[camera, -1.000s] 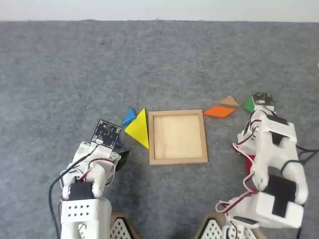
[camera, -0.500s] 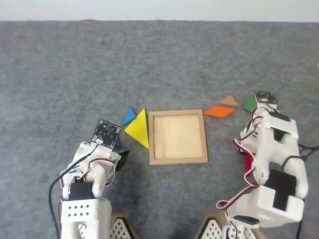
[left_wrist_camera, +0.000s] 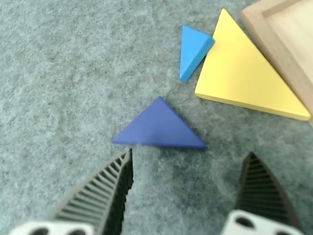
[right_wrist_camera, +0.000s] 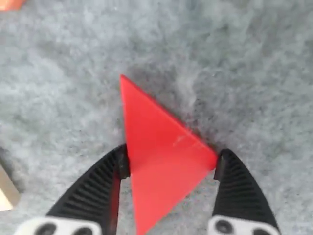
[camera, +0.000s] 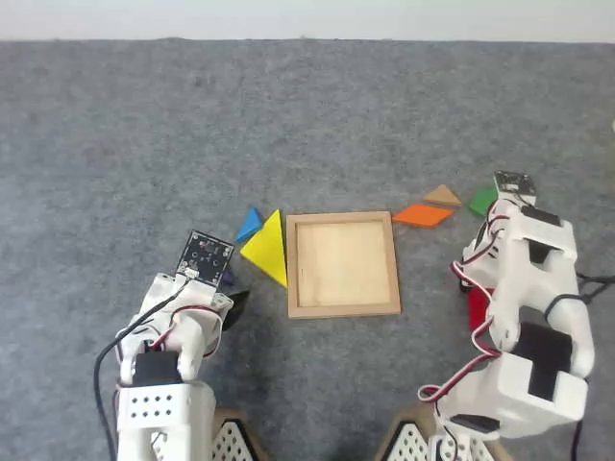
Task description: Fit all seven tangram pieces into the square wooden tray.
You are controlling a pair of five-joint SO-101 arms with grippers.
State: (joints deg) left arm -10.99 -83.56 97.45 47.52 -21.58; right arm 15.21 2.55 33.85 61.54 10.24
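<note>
The square wooden tray [camera: 343, 305] lies mid-table with nothing in it. My right gripper [right_wrist_camera: 171, 156] is down on the grey mat, its fingers [right_wrist_camera: 105, 188] pressing both edges of the flat red triangle [right_wrist_camera: 161, 147]; a red sliver [camera: 478, 309] shows under the right arm [camera: 519, 254]. My left gripper [left_wrist_camera: 188, 191] hangs open just short of the dark blue triangle [left_wrist_camera: 159, 129]. Beyond that lie a light blue triangle [left_wrist_camera: 193, 49] and a big yellow triangle [left_wrist_camera: 244, 83], which rests against the tray's left side [camera: 267, 248].
An orange parallelogram [camera: 422, 215], a tan triangle [camera: 442, 195] and a green piece [camera: 480, 201] lie off the tray's far right corner. The left arm [camera: 187, 307] stands near the tray's near left corner. Bare mat stretches behind the tray.
The right arm has shifted slightly to the right and away over the red triangle. The left arm and the other pieces have not moved.
</note>
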